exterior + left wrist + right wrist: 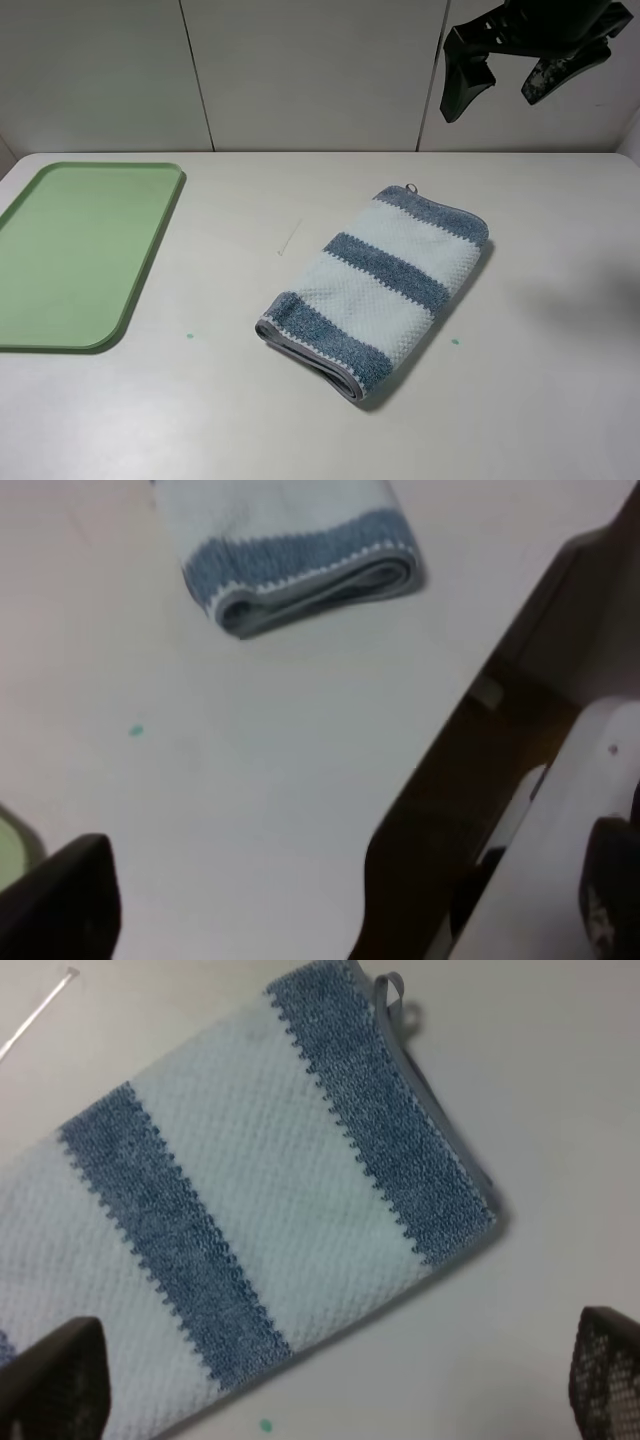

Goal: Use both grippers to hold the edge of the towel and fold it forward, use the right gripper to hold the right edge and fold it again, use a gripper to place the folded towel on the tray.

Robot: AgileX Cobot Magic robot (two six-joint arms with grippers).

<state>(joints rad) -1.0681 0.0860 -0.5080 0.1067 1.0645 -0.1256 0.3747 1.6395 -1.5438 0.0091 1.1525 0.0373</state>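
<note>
Towel (pixel 375 290) on white table (pixel 230 420) (panelled wall (pixel 310 70))

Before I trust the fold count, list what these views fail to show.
Towel: lower layers hidden under the top layer in the exterior view; the right wrist frame crops one end.
Tray: left side cut off by the exterior view's edge.
Right gripper: upper part cut off by the exterior view's top edge.
Left gripper: absent from the exterior view; left wrist view is blurred.
</note>
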